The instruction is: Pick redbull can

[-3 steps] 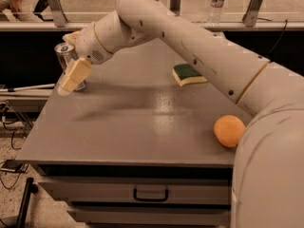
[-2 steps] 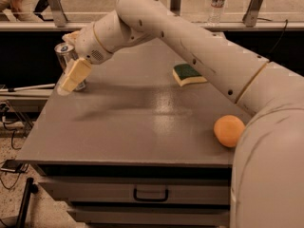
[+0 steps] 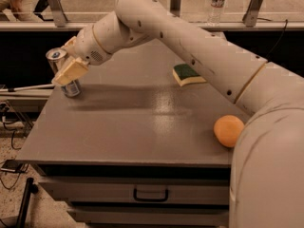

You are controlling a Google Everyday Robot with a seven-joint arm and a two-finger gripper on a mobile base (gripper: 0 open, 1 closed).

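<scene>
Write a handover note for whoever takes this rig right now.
Pincer: at the redbull can, across its front. A firm grip is not confirmed.
Redbull can: upright, base on the table, by the left edge toward the back.
Done: approach, with the pincer at the can.
Left: confirm the grasp, then lift the can off the table.
Also on the table: sponge and orange, both well right of the can.

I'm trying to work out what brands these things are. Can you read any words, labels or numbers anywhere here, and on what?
No text can be read anywhere.
The redbull can, at the left edge of the table with the gripper against it: printing too blurred.
The water bottle on the ledge behind: label too small.
The sponge and the orange: no markings seen.
</scene>
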